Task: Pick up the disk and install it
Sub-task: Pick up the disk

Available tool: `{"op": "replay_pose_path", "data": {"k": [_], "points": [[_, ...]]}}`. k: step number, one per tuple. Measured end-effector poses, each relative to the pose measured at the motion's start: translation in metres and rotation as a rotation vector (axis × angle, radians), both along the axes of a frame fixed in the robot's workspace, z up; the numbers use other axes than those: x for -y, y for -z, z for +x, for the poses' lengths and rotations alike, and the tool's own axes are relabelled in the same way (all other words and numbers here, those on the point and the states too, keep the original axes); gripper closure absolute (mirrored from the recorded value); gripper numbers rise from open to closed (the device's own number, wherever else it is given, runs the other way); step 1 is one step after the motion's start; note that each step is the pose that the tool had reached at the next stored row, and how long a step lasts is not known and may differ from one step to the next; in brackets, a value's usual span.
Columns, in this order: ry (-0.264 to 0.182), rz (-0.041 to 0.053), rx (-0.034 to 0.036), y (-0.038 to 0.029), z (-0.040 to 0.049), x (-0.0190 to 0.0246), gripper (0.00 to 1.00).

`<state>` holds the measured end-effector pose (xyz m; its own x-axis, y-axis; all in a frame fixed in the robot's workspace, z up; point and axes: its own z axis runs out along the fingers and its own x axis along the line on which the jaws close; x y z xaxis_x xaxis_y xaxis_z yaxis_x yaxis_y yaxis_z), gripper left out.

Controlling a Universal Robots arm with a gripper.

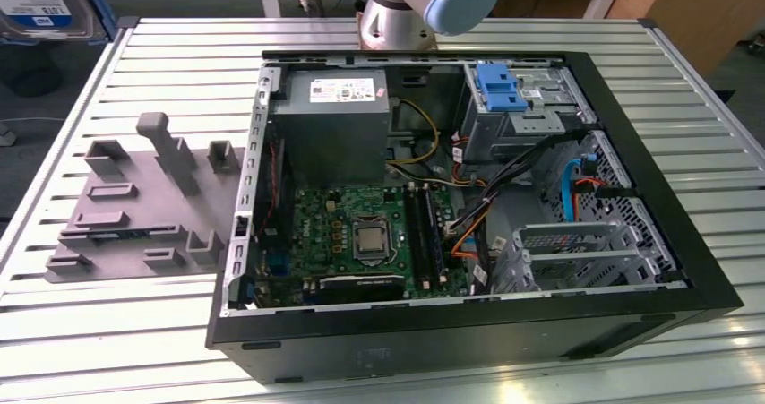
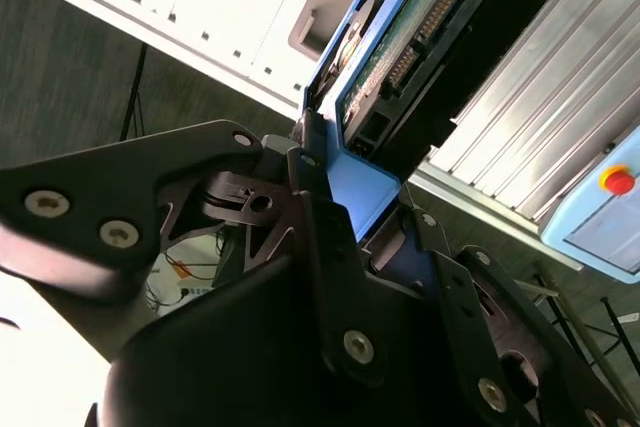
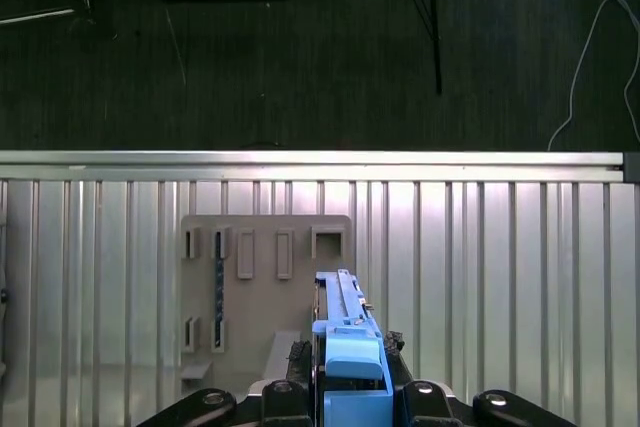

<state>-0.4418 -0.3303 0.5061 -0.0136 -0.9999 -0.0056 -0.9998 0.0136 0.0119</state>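
The disk [image 3: 342, 299] stands edge-on in its blue carrier frame between my black fingers [image 3: 298, 359], held high above the grey parts holder [image 3: 262, 282] on the slatted table. In the second wrist view the disk's [image 2: 418, 32] green circuit-board underside shows, with the blue carrier [image 2: 362, 185] clamped in my gripper [image 2: 350, 202]. My gripper [image 3: 350, 372] is shut on the carrier's end. In the exterior view the arm's base [image 1: 407, 14] stands behind the open computer case [image 1: 651, 296].
Inside the case are a grey power supply box [image 1: 335, 126], the motherboard [image 1: 358, 238] and metal drive bays [image 1: 574, 252] with a blue latch piece [image 1: 499, 86] at the back right. The grey parts holder [image 1: 138, 198] lies to the case's left.
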Motion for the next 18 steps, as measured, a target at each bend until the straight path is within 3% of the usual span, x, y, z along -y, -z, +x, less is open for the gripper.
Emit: {"op": "replay_pose_path", "data": {"k": [18], "points": [[0.000,0.0000,0.0000,0.0000,0.0168,0.0000,0.63]]}}
